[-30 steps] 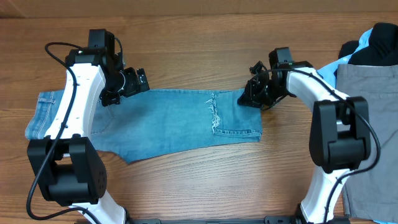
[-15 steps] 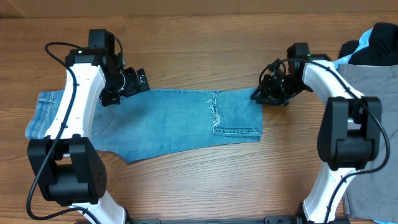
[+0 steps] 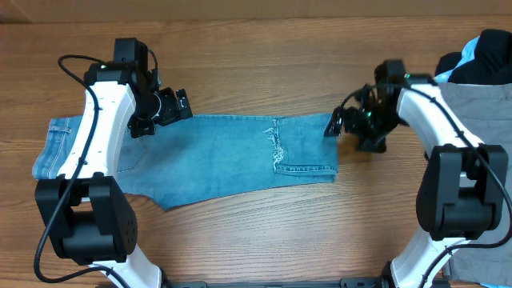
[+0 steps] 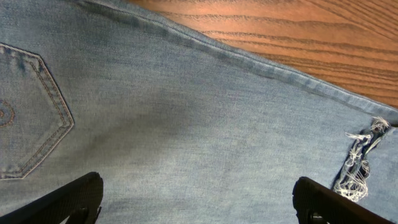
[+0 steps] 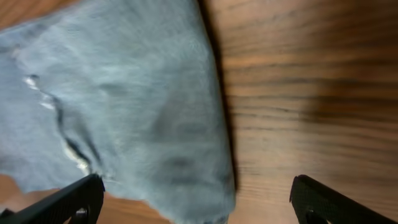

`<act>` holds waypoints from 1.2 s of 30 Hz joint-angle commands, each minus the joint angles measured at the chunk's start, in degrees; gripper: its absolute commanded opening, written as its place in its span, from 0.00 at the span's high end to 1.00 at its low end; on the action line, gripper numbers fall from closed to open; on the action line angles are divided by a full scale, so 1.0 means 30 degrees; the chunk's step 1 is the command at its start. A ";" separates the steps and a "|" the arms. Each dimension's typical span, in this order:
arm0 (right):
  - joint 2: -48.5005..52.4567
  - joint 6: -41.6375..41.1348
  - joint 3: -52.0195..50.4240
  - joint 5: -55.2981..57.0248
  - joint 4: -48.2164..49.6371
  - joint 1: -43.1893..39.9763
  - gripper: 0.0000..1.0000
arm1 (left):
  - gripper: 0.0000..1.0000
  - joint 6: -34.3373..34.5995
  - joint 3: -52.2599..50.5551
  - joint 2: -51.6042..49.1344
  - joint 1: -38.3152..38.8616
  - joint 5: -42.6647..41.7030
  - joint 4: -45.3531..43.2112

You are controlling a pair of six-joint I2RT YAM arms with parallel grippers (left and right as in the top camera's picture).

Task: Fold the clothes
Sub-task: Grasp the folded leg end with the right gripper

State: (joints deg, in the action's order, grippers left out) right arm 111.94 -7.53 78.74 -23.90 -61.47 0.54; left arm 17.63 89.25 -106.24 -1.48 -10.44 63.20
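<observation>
The jeans (image 3: 216,156) lie flat on the table (image 3: 256,64); the left gripper (image 3: 174,106) hovers over their upper edge, near the back pocket (image 4: 31,112) — jaws wide, holding nothing; the right gripper (image 3: 342,128) stands just beside their right end — also wide, empty.

Overhead: straight down on brown wooden table (image 3: 264,72). Wrist views: close, angled down, sharing flat light-blue denim jeans (image 3: 224,160).

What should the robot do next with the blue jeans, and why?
Probably pinch the leg end of the jeans with the open right gripper: they lie flat, stretched out long, and that end sits right by it.
</observation>
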 commanded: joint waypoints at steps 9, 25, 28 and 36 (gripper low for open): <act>0.0015 0.0095 -0.3752 -0.2142 0.3614 0.1064 0.21 | 0.00 0.0051 -0.0095 0.0510 0.0146 0.0175 -0.0044; -0.0597 -0.0984 -0.3708 -0.2062 0.3745 -0.0641 0.96 | 0.00 0.0036 -0.0095 0.0510 0.0146 0.0189 0.0000; -0.1581 -0.0984 -0.3708 -0.2047 0.3614 -0.1552 0.96 | 0.00 0.0036 -0.0095 0.0510 0.0131 0.0189 0.0000; -0.4816 -0.2244 -0.3650 0.0758 0.2987 -0.1945 0.96 | 0.00 0.0044 -0.0095 0.0510 0.0131 0.0182 -0.0007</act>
State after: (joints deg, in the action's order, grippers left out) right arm 102.63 -10.72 67.46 -27.49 -51.99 -5.52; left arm 17.63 89.21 -106.21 -1.48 -10.39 63.18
